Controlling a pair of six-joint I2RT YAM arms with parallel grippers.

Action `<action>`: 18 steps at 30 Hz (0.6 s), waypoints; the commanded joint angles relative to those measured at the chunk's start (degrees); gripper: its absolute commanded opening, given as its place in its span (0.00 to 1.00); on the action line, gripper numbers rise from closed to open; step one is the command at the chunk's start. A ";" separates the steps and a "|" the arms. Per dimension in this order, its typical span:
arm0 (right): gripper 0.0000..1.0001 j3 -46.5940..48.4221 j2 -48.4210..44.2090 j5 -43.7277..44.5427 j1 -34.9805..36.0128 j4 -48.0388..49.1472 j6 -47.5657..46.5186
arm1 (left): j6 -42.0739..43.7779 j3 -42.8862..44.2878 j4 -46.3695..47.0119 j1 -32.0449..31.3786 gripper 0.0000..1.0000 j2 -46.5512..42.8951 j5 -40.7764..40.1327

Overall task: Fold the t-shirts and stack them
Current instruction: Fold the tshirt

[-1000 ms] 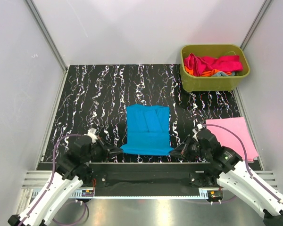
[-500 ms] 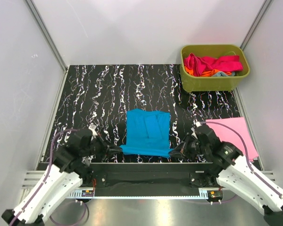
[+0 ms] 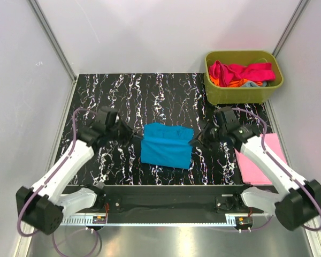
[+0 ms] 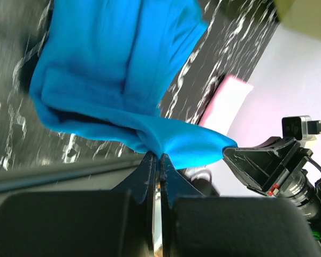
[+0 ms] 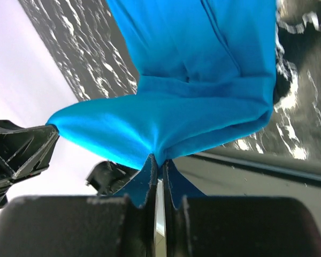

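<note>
The bright cyan-blue t-shirt [image 3: 166, 145] lies folded over on the black marbled table, its upper layer held up at both sides. My left gripper [image 3: 137, 136] is shut on its left corner, seen in the left wrist view [image 4: 158, 156] with blue cloth [image 4: 112, 69] bunched between the jaws. My right gripper [image 3: 195, 140] is shut on the right corner, as the right wrist view [image 5: 159, 160] shows, with the cloth [image 5: 192, 64] spread beyond it. A folded light pink t-shirt [image 3: 262, 160] lies at the right, partly under my right arm.
An olive-green tub [image 3: 244, 76] at the back right holds magenta, red, orange and grey-blue shirts [image 3: 241, 73]. White walls with metal rails close in the table [image 3: 112, 96] on three sides.
Both grippers have carried the near edge of the blue shirt up and away from the table's front edge toward the far edge. The shirt now lies shorter, doubled over.
</note>
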 commanded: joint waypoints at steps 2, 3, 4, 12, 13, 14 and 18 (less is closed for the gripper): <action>0.00 6.62 7.06 -6.24 -3.78 1.91 -7.35 | 6.60 7.24 6.21 4.07 0.00 6.84 1.87; 0.00 7.33 8.46 -7.20 -4.48 2.09 -7.79 | 7.13 7.95 6.57 4.95 0.00 8.16 2.31; 0.00 8.56 10.56 -7.65 -4.92 2.09 -8.23 | 7.57 9.35 6.75 5.48 0.00 9.39 3.10; 0.00 12.26 18.58 -11.16 -11.25 2.71 -12.10 | 10.39 14.36 10.70 8.56 0.00 22.56 6.97; 0.00 12.70 19.98 -11.69 -11.77 2.71 -12.45 | 10.65 15.76 10.88 8.56 0.00 23.63 7.50; 0.00 12.88 20.69 -12.13 -12.91 2.79 -13.07 | 11.00 16.47 10.97 8.65 0.00 24.77 7.59; 0.00 14.10 24.29 -13.79 -15.47 2.97 -15.09 | 11.80 19.37 11.67 9.78 0.00 30.04 7.59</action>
